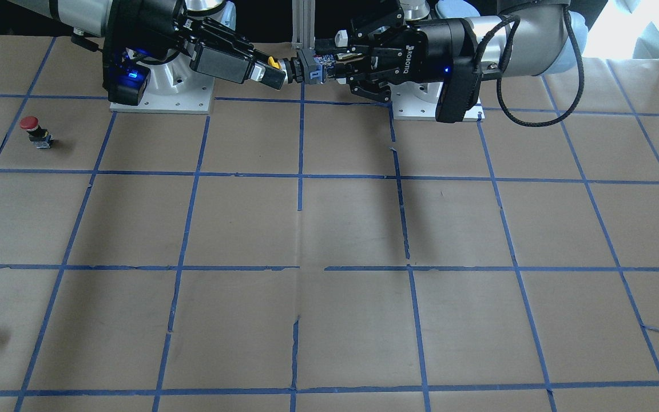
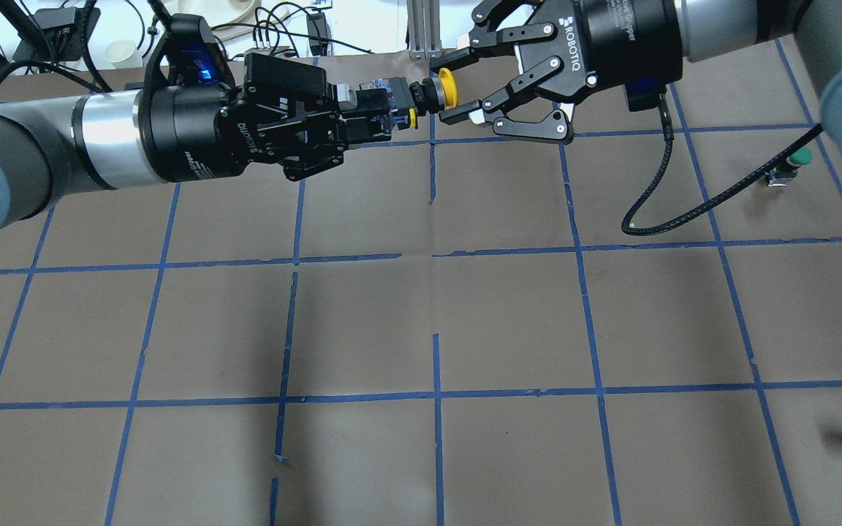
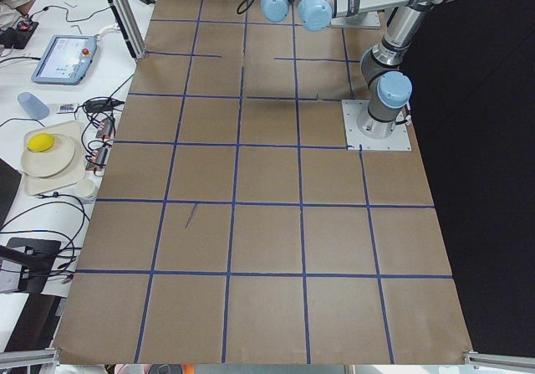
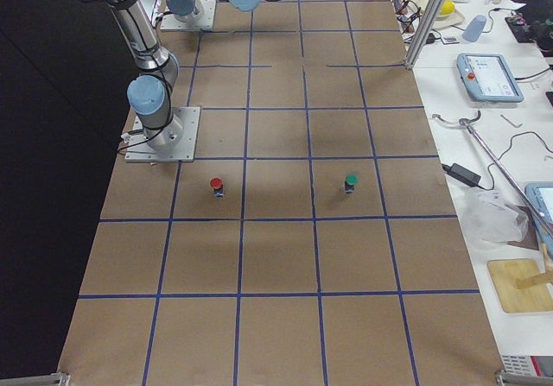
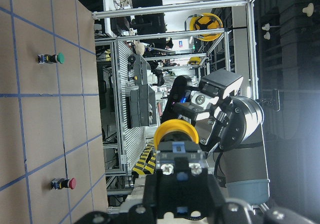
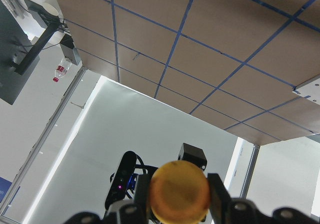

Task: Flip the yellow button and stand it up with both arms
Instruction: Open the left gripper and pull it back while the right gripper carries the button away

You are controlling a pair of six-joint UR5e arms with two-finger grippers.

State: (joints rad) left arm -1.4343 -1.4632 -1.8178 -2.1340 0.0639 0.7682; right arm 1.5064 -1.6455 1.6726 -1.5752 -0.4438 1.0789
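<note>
The left gripper (image 2: 381, 115), clamped on the switch body, holds the yellow button (image 2: 449, 82) sideways in mid-air, midway between the left and right edges of the table (image 2: 509, 321). Its cap sits between the closed fingers of the right gripper (image 2: 454, 88), apparently for a handover.

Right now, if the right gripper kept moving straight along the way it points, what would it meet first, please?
Probably the yellow mushroom-capped push button: its cap sits between the fingers of the closed right gripper. The left gripper holds its black-and-grey body just beyond; depth is uncertain.
</note>
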